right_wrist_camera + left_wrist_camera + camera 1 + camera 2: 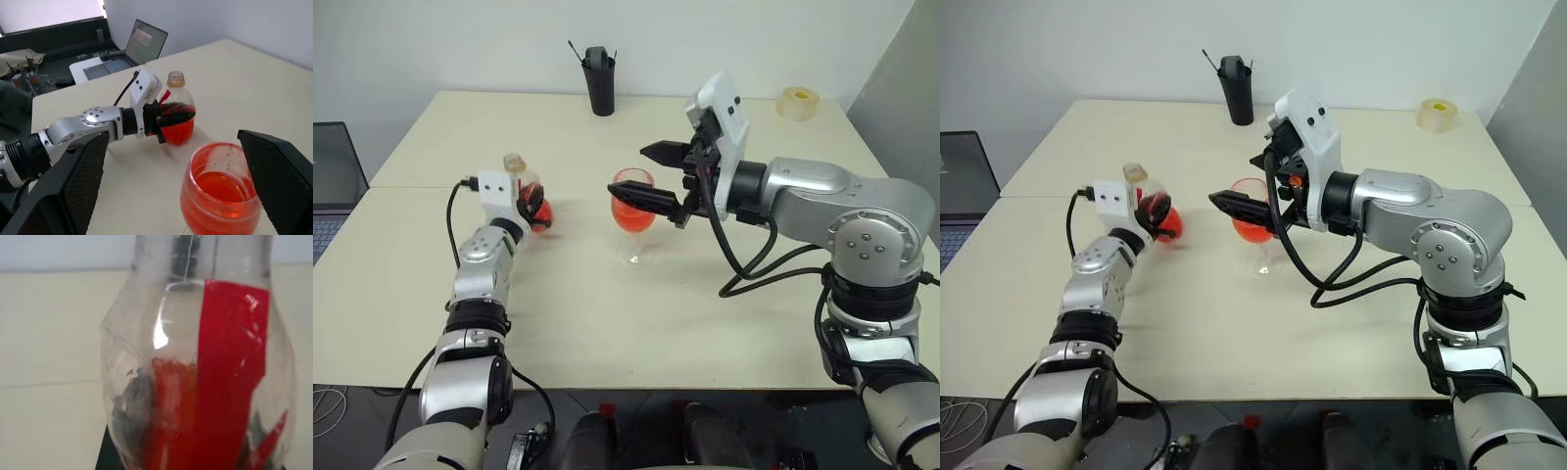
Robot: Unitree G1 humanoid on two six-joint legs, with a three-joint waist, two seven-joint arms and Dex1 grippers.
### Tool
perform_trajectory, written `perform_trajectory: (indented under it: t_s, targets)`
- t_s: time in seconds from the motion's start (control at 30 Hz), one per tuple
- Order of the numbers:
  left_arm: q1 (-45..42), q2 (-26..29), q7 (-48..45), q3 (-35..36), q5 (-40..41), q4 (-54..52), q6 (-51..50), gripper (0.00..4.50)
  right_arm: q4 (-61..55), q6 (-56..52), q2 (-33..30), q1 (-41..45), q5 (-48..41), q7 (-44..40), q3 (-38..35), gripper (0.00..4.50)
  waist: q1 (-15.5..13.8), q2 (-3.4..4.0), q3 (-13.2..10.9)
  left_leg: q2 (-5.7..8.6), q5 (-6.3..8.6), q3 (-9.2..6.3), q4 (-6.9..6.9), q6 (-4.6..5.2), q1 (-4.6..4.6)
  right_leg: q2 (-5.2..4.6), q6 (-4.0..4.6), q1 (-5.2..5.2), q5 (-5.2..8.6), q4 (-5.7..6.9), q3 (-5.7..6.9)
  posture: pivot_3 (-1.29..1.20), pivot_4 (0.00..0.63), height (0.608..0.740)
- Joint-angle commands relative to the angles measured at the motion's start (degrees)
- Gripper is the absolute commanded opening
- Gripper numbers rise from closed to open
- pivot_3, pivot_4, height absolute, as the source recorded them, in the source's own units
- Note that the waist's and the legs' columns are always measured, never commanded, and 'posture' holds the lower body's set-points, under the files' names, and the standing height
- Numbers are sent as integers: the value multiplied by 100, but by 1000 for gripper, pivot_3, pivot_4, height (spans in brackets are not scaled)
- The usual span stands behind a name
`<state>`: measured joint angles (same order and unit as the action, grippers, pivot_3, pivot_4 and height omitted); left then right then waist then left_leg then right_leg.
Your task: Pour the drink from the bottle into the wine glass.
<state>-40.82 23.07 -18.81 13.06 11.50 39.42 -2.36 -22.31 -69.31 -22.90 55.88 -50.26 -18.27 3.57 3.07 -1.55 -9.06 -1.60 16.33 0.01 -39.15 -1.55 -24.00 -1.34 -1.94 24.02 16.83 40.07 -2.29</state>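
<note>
Currently the table (607,323) is bearing everything, a pale cream top lying under both arms. On its far edge, well beyond both pincers, a black pen holder (599,81) is standing, and a roll of tape (796,102) is sitting at the far right corner, well behind the right pincer. A laptop (139,43) is sitting off the table's left side, past the left arm.

Right gripper (646,176) is hanging over the middle of the table with its two black fingers spread wide — nothing is between them that they are pressing on. The wine glass (633,208) is standing upright on the table just beside the lower finger, between the fingers as the right wrist view looks along them, but the fingers are standing apart from its bowl. The bowl is holding the drink (218,198), red-orange, filling roughly the lower half.

Left gripper (164,122) is clamped on the bottle (176,112) — fingers closed around its bulgy body, bottle standing upright with the neck and open mouth above the pincer. A little red-orange liquid is sitting in the bottle's bottom, level with the fingers, and a red label strip is showing on its side. Bottle and glass are near each other but apart, the glass lying to the right of the left pincer.
</note>
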Motion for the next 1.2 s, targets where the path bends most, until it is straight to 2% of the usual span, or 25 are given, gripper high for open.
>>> perform_trajectory:
  t_s: [0.03, 0.2, 0.57, 0.77, 1.07, 1.2]
  targets:
    - [137, -106, 177, 77, 58, -297, -89, 822, -156, -21, -52, 205, 34, -114, -23, 4500, -1, 1, 2, 1, 0, 2, 0, 0, 0, 0, 0, 0, 0, 0, -1, 0, 150, 740]
    - [238, -245, 384, 70, -13, -399, -117, 821, -106, -26, -126, 279, 124, -249, 58, 4500, -1, 5, 7, 0, 0, 5, 2, 0, 4, 0, 0, 0, 0, 0, -4, 0, 150, 740]
    - [392, -118, 364, 182, 76, -889, -467, 4414, -75, 48, -105, 247, 411, -360, 104, 4500, -5, 5, 9, -3, 0, 3, 4, 0, 3, 0, 1, 1, 0, -1, -4, 0, 150, 740]
    - [718, 98, -172, 157, 399, -1754, -1141, 4466, -129, 80, -128, 176, 524, -436, 97, 4500, 1, 5, 9, -4, 0, 5, 8, 0, 4, 0, 1, 2, 0, -1, -6, 0, 150, 740]
    - [1316, 488, -224, 438, 653, -2966, -2042, 4466, -30, 241, -268, 153, 818, -669, 84, 4500, -2, 5, 9, -4, 0, 3, 8, 0, 4, 0, 1, 1, 0, -5, -6, 0, 150, 740]
    - [1686, 960, -1007, 595, 1191, -3683, -2505, 4466, 13, 283, -400, 133, 911, -821, 40, 4500, -1, 5, 8, -5, 0, 2, 10, 0, 4, -2, 1, 1, 0, -6, -5, 0, 150, 740]
